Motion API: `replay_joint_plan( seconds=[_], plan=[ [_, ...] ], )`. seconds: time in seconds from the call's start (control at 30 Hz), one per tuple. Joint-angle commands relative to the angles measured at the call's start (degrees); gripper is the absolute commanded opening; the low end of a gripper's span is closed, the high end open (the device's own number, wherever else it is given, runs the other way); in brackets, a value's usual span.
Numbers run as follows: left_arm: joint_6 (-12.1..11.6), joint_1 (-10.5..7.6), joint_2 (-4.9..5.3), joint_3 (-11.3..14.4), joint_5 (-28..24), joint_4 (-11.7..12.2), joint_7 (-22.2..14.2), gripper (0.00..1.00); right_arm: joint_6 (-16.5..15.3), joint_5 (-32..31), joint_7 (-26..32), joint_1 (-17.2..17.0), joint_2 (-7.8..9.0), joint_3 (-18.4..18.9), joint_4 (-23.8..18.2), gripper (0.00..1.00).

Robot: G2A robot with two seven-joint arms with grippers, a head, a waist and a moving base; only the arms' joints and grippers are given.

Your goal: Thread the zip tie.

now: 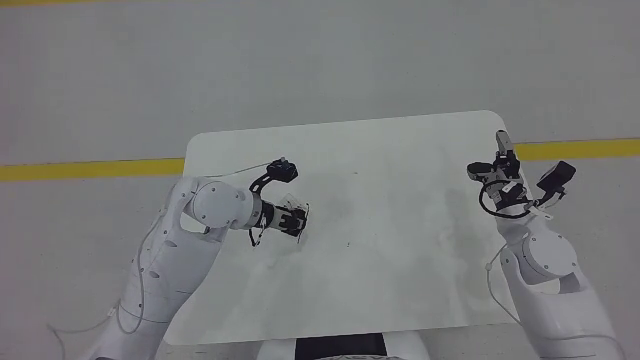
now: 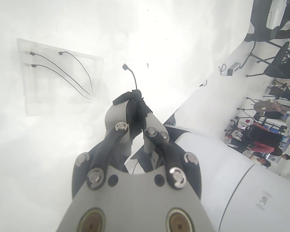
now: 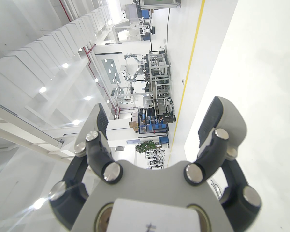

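Observation:
My left gripper (image 2: pixel 134 97) is shut on a black zip tie (image 2: pixel 133 76). Its head end curves up out of the black-padded fingertips, and the tail is hidden behind the fingers. In the top view the left gripper (image 1: pixel 293 222) hovers at a clear tray (image 1: pixel 298 203) on the left part of the white table (image 1: pixel 400 220). Three more black zip ties (image 2: pixel 60 72) lie in that clear tray (image 2: pixel 26 78). My right gripper (image 3: pixel 158 107) is open and holds nothing. It hangs at the table's far right edge (image 1: pixel 502 145), pointing out over the floor.
The white tabletop between the two arms is bare apart from a few small dark specks (image 1: pixel 348 244). A yellow floor line (image 1: pixel 90 169) runs behind the table. Office chairs (image 2: pixel 278 59) stand past the table's edge.

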Motion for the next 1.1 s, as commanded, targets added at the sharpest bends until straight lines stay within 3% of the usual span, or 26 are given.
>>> replay_joint_plan(
  seconds=[0.0,0.2,0.33,0.47,0.57,0.67,0.8,0.83,0.93,1.07],
  plan=[
    [0.0,0.00,0.00,0.0,0.0,0.0,0.0,0.00,0.0,0.0,0.0,0.0,0.00,0.0,0.0,1.00],
    [-0.2,0.24,0.12,0.0,-0.4,0.7,1.2,0.00,0.0,0.0,0.0,0.0,0.00,0.0,0.0,1.00],
    [-3.8,-0.79,1.26,0.9,-3.8,3.6,0.0,0.00,0.0,0.0,0.0,0.0,0.00,0.0,0.0,1.00],
    [-9.2,-3.12,3.70,3.5,-9.9,7.3,0.0,0.00,0.0,0.0,0.0,0.0,0.00,0.0,0.0,1.00],
    [-13.2,-5.24,6.24,4.8,-13.3,9.7,0.0,0.00,0.0,0.0,0.0,0.0,0.00,0.0,0.0,1.00],
    [-18.2,-6.16,9.11,5.3,-18.6,11.3,0.0,0.00,0.0,0.0,0.0,0.0,0.00,0.0,0.0,1.00],
    [-18.2,-7.02,13.42,8.7,-27.5,8.3,0.0,0.00,0.0,0.0,0.0,0.0,0.00,0.0,0.0,1.00],
    [-18.2,-7.84,14.92,10.1,-30.4,7.5,0.0,0.00,0.0,0.0,0.0,0.0,0.00,0.0,0.0,1.00],
    [-18.2,-10.07,18.05,13.5,-36.6,7.7,0.0,0.00,0.0,0.0,0.0,0.0,0.00,0.0,0.0,1.00],
    [-18.2,-10.07,18.05,13.5,-36.6,7.7,0.0,0.00,0.0,0.0,0.0,0.0,0.00,0.0,0.0,1.00]
  ],
)
